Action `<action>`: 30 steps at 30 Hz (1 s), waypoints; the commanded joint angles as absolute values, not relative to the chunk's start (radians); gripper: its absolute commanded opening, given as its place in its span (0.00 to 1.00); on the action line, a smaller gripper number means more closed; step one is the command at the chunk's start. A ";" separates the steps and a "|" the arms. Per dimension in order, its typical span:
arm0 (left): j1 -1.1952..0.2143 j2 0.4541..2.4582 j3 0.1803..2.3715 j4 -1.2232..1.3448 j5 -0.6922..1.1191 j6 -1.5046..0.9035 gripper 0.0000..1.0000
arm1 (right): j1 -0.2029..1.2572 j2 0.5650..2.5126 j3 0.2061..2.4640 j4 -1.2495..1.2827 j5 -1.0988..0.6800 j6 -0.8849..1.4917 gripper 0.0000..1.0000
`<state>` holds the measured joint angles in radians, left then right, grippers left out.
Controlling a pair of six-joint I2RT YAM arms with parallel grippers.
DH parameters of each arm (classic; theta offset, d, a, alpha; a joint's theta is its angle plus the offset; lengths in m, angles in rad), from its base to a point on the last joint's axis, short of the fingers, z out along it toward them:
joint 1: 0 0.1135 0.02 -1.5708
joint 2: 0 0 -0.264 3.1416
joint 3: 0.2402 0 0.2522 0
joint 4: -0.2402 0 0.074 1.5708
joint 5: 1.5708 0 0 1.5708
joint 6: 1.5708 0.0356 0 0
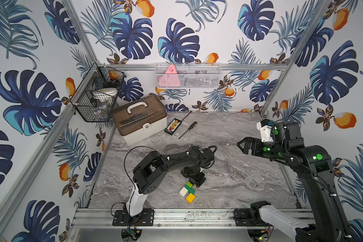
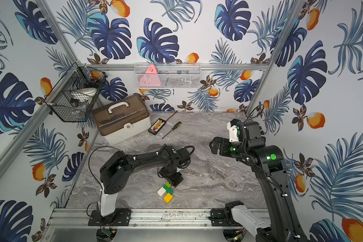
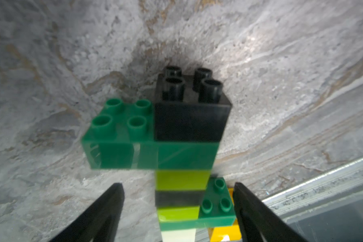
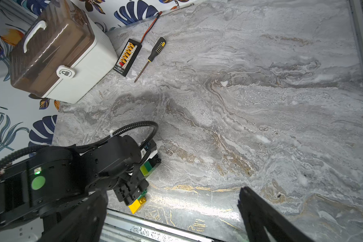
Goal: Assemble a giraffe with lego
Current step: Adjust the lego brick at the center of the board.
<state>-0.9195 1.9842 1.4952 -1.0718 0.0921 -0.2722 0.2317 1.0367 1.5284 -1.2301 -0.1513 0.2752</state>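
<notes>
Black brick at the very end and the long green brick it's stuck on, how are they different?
The black brick is square, four studs; the dark-green brick is longer and sticks out past it. The black brick caps the end of the giraffe; the dark-green brick comes next, four studs bare. Both have round studs.

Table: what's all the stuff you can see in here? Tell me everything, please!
giraffe: one, white, yellow, green, lime and black bricks, lying on the table near the front
box: one, white with a brown lid, back left of the table
plug strip: one, black with orange plugs, beside the box
screwdriver: one, black and yellow handle, beside the plug strip
wire basket: one, black, on the left wall
mesh basket: one, white, on the back wall
triangle: one, pink, in the mesh basket
table: one, grey marble
left claw: one, black, open, straddling the giraffe
right claw: one, black, open, raised at the right
</notes>
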 commanded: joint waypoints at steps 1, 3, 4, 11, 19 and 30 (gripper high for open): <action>-0.918 1.918 1.489 -1.124 0.064 -0.318 0.86 | 0.231 1.041 1.532 -1.222 -0.133 0.252 1.00; -0.917 1.858 1.474 -1.136 0.056 -0.345 0.86 | 0.230 1.039 1.518 -1.222 -0.135 0.252 1.00; -0.917 1.825 1.459 -1.139 0.048 -0.363 0.86 | 0.230 1.037 1.508 -1.221 -0.137 0.252 1.00; -0.911 1.562 1.203 -1.064 -0.007 -0.587 0.85 | 0.230 1.016 1.401 -1.208 -0.149 0.244 1.00; -0.901 1.304 0.995 -1.002 -0.073 -0.718 0.87 | 0.230 1.033 1.204 -1.117 -0.130 0.215 1.00; -0.755 1.271 0.963 -0.740 -0.302 -0.713 0.99 | 0.224 1.072 0.946 -0.716 -0.044 0.221 1.00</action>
